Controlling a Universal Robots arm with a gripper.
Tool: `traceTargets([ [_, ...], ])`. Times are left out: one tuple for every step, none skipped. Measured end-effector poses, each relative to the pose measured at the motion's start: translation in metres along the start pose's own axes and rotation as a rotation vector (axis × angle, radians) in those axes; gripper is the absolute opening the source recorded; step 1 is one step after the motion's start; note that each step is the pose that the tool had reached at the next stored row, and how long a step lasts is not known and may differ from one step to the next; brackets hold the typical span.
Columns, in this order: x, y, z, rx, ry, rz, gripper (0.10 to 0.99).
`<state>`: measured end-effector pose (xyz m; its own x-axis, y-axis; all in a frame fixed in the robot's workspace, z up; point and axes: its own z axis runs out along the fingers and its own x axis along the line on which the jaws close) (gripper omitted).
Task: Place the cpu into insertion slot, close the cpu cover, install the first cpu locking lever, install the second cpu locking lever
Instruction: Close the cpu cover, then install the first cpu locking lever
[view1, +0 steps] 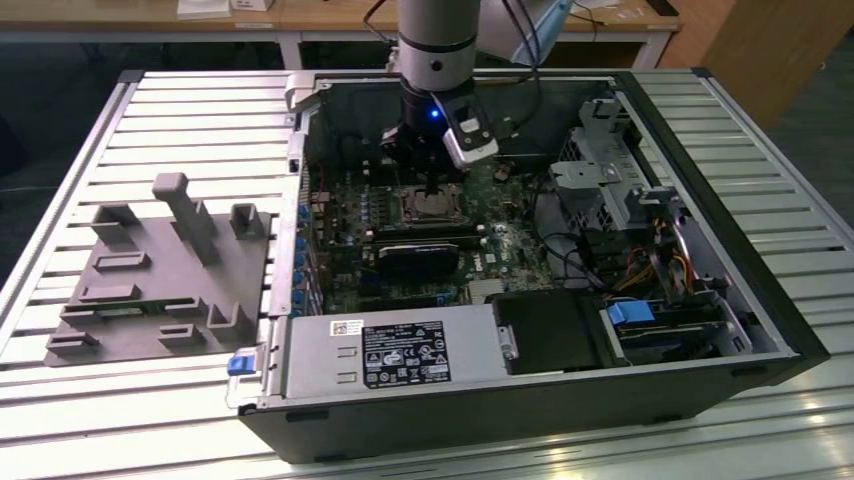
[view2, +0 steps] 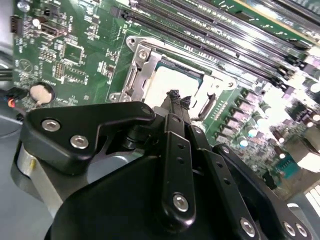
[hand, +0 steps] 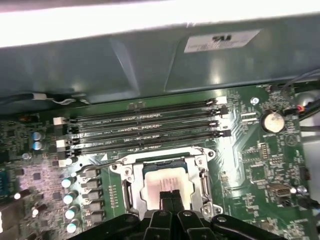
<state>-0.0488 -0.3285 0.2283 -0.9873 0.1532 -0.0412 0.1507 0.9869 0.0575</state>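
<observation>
The cpu (hand: 167, 179), a dull silver square, lies flat in the insertion slot (view1: 430, 205) on the green board. The cpu cover (hand: 131, 184), a silver frame, lies down around it, and the chip shows through its window. In the second wrist view the cpu (view2: 162, 82) and the cpu cover (view2: 142, 62) appear just past the fingertips. My gripper (hand: 170, 198) hangs straight over the chip's middle, its black fingers shut together with nothing between them. The same shut gripper (view2: 176, 97) sits close above the chip. In the exterior view my gripper (view1: 430, 186) reaches down into the open computer case.
Long black memory slots (hand: 145, 127) run beside the socket. A coin battery (hand: 273, 121) sits on the board. A black heatsink block (view1: 414, 260), a power supply (view1: 387, 355) and a drive cage (view1: 614, 180) crowd the case. A grey fixture (view1: 160, 270) lies at the exterior view's left.
</observation>
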Motion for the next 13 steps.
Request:
traceTargets([
  [-0.0001, 0.0002, -0.0028, 0.0, -0.0001, 0.0, 0.102],
  [-0.0002, 0.0003, -0.0055, 0.0, 0.0, 0.0, 0.102],
  [-0.0003, 0.0005, -0.0079, 0.0, 0.0, 0.0, 0.102],
  [-0.0004, 0.0006, -0.01, 0.0, 0.0, 0.0, 0.102],
  [-0.0005, 0.0007, -0.0113, 0.0, 0.0, 0.0, 0.102],
  [-0.0005, 0.0007, -0.0119, 0.0, 0.0, 0.0, 0.102],
  [-0.0005, 0.0007, -0.012, 0.0, -0.0001, 0.0, 0.102],
  [-0.0005, 0.0007, -0.012, 0.0, 0.0, 0.0, 0.102],
  [-0.0005, 0.0007, -0.012, 0.0, -0.0001, 0.0, 0.102],
  [-0.0005, 0.0007, -0.0121, 0.0, 0.0, 0.0, 0.102],
  [-0.0005, 0.0007, -0.0122, 0.0, 0.0, 0.0, 0.102],
  [-0.0005, 0.0007, -0.0122, 0.0, 0.0, 0.0, 0.102],
  [-0.0005, 0.0007, -0.0122, 0.0, 0.0, 0.0, 0.102],
])
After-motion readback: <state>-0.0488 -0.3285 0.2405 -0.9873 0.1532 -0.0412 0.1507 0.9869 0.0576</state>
